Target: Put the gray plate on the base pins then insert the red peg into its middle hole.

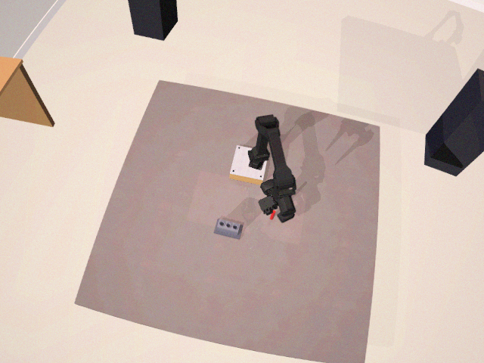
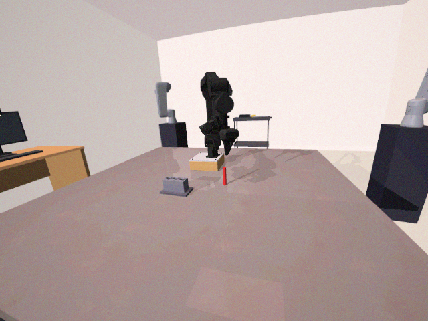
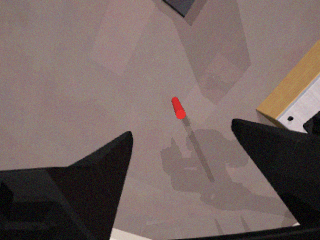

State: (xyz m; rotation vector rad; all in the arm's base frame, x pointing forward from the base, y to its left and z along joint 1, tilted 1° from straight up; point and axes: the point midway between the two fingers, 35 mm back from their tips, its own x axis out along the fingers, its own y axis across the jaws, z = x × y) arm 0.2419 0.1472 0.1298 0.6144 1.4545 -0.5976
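Observation:
The red peg [image 1: 272,215] [image 2: 225,176] [image 3: 177,108] stands upright on the table. The gray plate [image 1: 228,230] [image 2: 175,185] appears as a level block with three openings in a row on top, over the wider, darker base [image 2: 174,193] [image 3: 184,7]. Any seam between them is too small to tell, and the pins cannot be made out. My gripper [image 3: 181,129] is open and empty. It hangs above the table by the peg, which shows between and just beyond the fingertips in the wrist view, untouched.
The arm's mount, a white-topped box with wooden sides [image 1: 246,178] [image 2: 204,166] [image 3: 287,82], stands behind the plate and peg. The peg stands to the right of the base in the top and exterior views. A desk and dark pedestals are off the table.

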